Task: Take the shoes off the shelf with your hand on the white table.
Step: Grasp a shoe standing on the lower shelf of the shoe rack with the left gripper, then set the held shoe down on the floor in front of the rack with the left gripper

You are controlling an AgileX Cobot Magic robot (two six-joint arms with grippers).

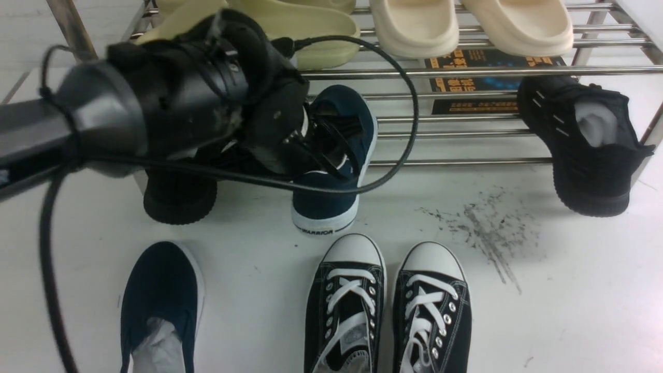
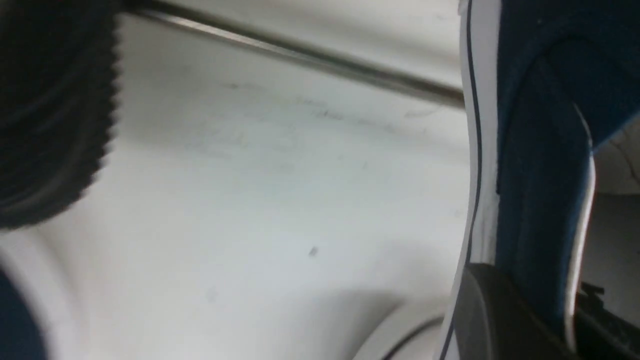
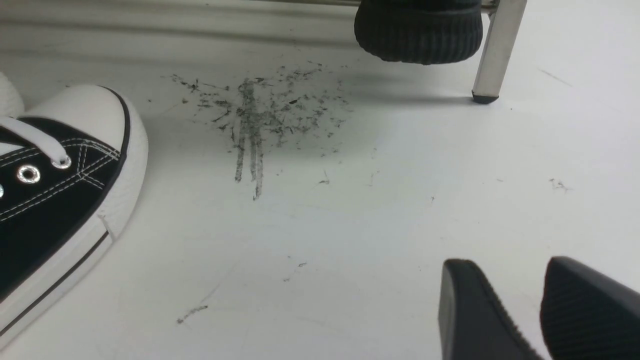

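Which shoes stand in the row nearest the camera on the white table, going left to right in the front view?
navy blue slip-on → first black lace-up sneaker → second black lace-up sneaker

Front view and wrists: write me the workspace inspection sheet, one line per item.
Surface: white table, dark scuff smear.
Job's things: first navy shoe flat on table; second navy shoe tilted off the shelf.
Clutter: black lace-up sneakers on table; black knit sneakers tilted off shelf; pale slides on upper tier.
Grippers: left gripper clamps second navy shoe's side wall; right gripper open, empty.
Cables: black cable loops across second navy shoe.
Surroundings: printed packaging seen through shelf.
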